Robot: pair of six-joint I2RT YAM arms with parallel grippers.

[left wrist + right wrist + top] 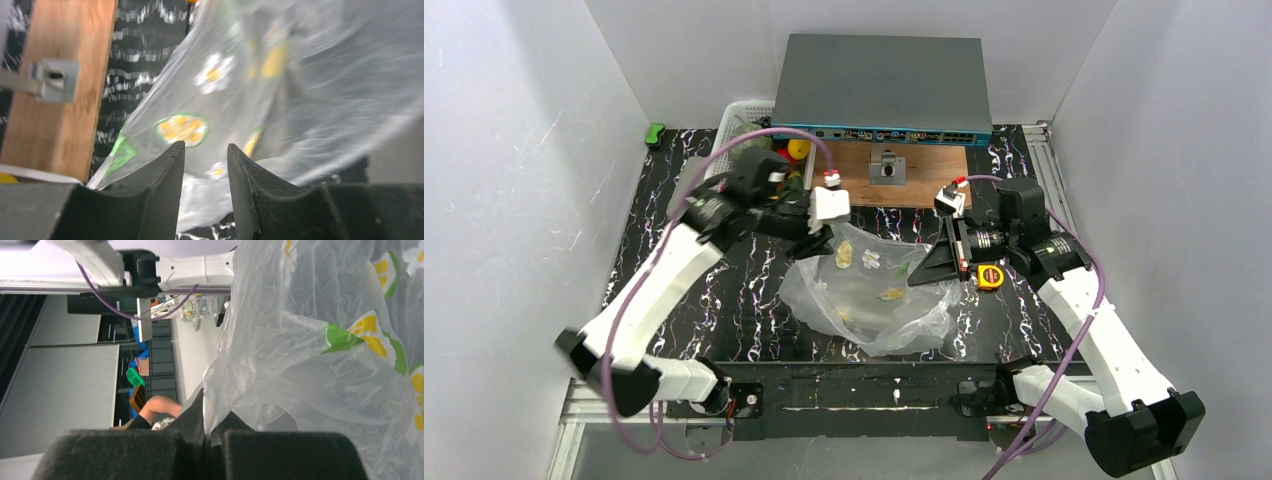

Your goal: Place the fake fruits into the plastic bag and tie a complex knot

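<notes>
The black, white-veined desk (744, 300) carries a grey network switch (882, 75) at the back, raised behind and above the plastic bag (874, 295). The bag lies crumpled near the middle of the desk, its clear film printed with white flowers and yellow-green lemon slices. Through the film only those prints can be made out. Between the bag and the switch lies a wooden board (934, 180). Behind the bag and to its left stands a white lattice basket (742, 112), partly hidden by the left arm. The fake fruits (797, 149) sit in it, a yellow piece and some red ones showing past the arm. At the bag's back-left rim, the left fingers (160, 175) stand apart, with bag film showing in the gap between them. On the bag's right side, the right fingers (192, 415) are pressed together on a fold of the film, lifting that edge. A yellow tape measure (991, 276) rests on the desk just right of the bag.
</notes>
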